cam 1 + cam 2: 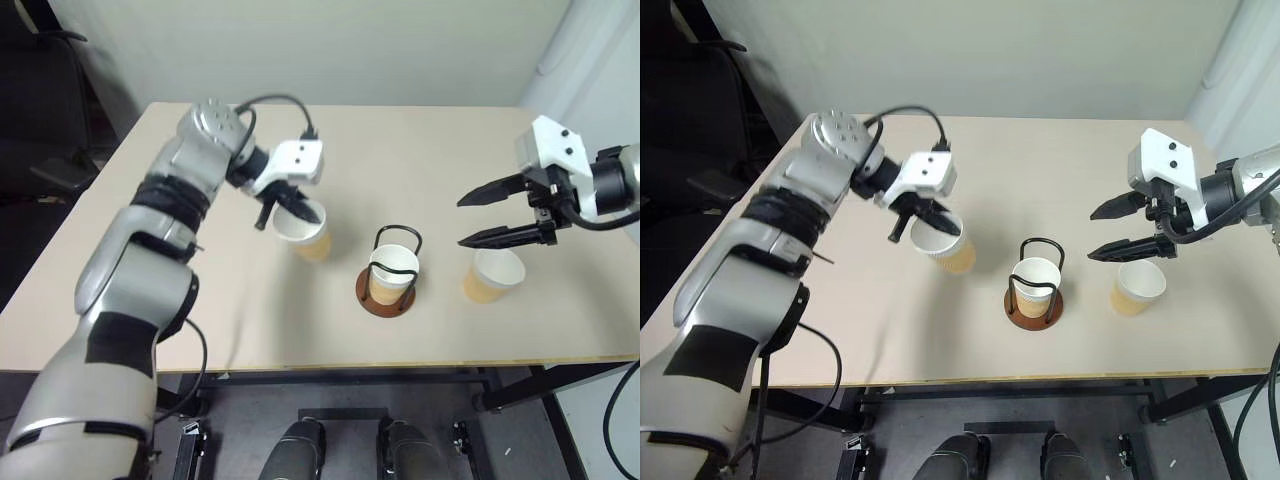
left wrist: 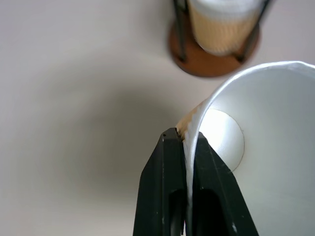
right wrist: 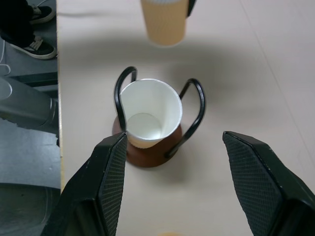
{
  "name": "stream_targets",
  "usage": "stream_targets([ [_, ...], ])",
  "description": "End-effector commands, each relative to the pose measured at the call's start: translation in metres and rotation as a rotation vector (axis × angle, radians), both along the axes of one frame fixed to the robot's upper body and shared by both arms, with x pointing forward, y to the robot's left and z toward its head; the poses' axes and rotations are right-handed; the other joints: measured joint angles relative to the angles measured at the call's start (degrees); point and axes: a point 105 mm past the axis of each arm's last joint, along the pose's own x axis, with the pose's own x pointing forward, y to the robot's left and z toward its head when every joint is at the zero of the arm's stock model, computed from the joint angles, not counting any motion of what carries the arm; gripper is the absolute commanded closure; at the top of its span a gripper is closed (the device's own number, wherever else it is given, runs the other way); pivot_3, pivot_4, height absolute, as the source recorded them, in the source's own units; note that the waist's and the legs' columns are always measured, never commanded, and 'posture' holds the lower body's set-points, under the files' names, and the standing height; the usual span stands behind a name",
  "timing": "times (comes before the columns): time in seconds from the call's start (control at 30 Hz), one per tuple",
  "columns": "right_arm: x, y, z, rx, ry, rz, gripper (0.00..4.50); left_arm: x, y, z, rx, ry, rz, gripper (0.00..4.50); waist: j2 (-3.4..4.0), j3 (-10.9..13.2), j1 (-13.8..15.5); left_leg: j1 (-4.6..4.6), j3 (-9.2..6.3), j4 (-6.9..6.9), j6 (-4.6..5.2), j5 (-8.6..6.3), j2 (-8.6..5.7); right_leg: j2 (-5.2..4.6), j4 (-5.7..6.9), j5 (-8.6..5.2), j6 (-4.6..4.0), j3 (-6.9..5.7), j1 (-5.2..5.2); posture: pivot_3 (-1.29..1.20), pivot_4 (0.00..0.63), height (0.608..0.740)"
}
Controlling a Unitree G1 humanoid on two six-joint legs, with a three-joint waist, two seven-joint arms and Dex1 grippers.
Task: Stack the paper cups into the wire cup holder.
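On a pale bench [image 1: 200, 290], the left claw [image 1: 290, 208] pinches the thin, crushable rim of a light paper cup [image 1: 305, 232] held clear of the surface, one cup [image 1: 392, 274] already sits in the wire cup holder [image 1: 387, 292], and the right claw [image 1: 478, 218] gapes above a third cup [image 1: 493, 276].

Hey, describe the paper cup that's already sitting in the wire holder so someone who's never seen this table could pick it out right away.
Start at the tan table and find the wire cup holder near the middle of its front edge, a reddish-brown disc with black wire loops. The cup in the holder stands upright on that disc. Unlike the lifted cup and the free-standing cup, it has the loops around it.
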Motion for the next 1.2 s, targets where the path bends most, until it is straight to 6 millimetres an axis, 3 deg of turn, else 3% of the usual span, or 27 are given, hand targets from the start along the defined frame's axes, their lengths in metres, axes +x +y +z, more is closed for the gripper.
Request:
stream_targets([
  [0.03,-0.002,-0.003,0.016,-0.011,-0.067,-0.004,1.39,-0.006,-0.018,0.031,-0.041,-0.044,-0.06,4.46,0.0,0.0,0.03,-0.03,0.02,0.0,0.04,-0.08,0.0,-0.02,-0.07,0.0,0.01,0.01,0.0,0.0,0.15,0.74],
  [0.13,-0.004,-0.006,0.019,-0.018,-0.068,-0.016,1.39,-0.011,-0.044,0.041,-0.048,-0.065,-0.119,4.46,0.0,0.0,0.01,-0.05,0.08,0.0,0.12,-0.28,-0.02,-0.05,-0.1,-0.17,0.26,0.05,0.0,0.0,0.15,0.74],
  [0.5,-0.011,-0.016,0.022,-0.046,-0.049,-0.061,1.39,-0.025,-0.09,0.038,-0.036,-0.066,-0.256,4.46,0.01,0.01,0.22,-0.3,0.33,0.28,0.01,-0.49,0.03,-0.08,-0.09,-0.23,0.95,0.04,-0.1,0.0,0.15,0.74],
  [0.87,-0.017,-0.025,0.025,-0.064,-0.034,-0.101,1.39,-0.036,-0.109,0.05,-0.038,-0.109,-0.325,4.46,0.01,0.01,0.39,-0.31,0.4,0.44,0.52,-0.8,-0.01,-0.14,-0.1,-0.22,1.06,0.09,-0.06,0.0,0.15,0.74],
  [1.2,-0.019,-0.026,0.022,-0.067,-0.023,-0.108,1.39,-0.042,-0.124,0.029,0.005,-0.084,-0.393,4.46,0.01,0.01,0.4,-0.31,0.39,0.79,0.58,-0.77,-0.02,-0.13,-0.05,-0.22,1.04,0.17,0.06,0.0,0.15,0.74],
])
